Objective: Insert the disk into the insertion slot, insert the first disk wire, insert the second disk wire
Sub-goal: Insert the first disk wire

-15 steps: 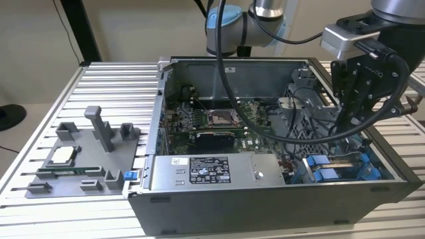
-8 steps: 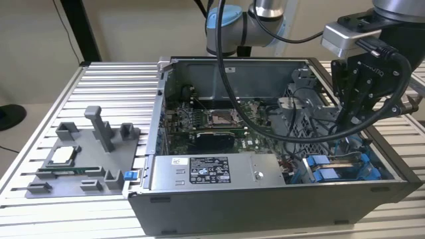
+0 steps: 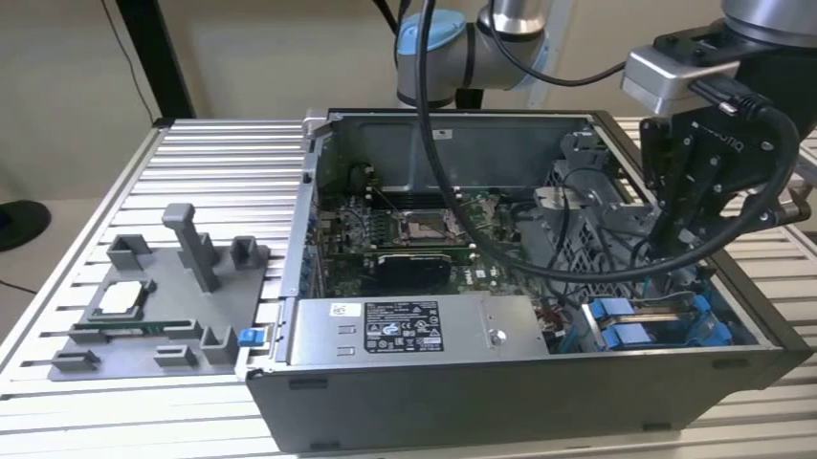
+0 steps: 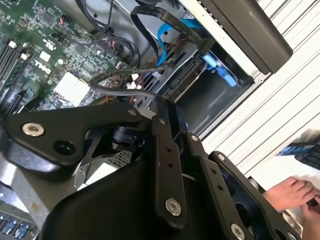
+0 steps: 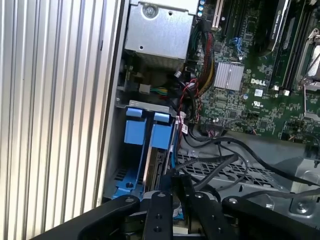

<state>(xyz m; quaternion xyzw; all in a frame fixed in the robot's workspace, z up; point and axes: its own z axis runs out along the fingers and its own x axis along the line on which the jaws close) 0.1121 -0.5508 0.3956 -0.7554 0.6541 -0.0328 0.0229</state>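
Note:
The insertion slot is the grey bay with blue plastic pieces in the case's near corner, on the exterior view's right. In the first wrist view the disk stands edge-on inside the insertion slot, behind the blue tabs. My gripper reaches down into the case just above this bay. Its fingers run together at the tip, so the gripper is shut, and a dark disk wire ends right there. In the second wrist view a grey wire likewise ends at the gripper, beside the insertion slot.
A silver labelled power-supply box fills the case's front. The motherboard lies behind it and a perforated grey cage stands by the arm. Blue and black flat cables hang over the bay. A grey parts fixture sits on the slatted table. A hand rests outside the case.

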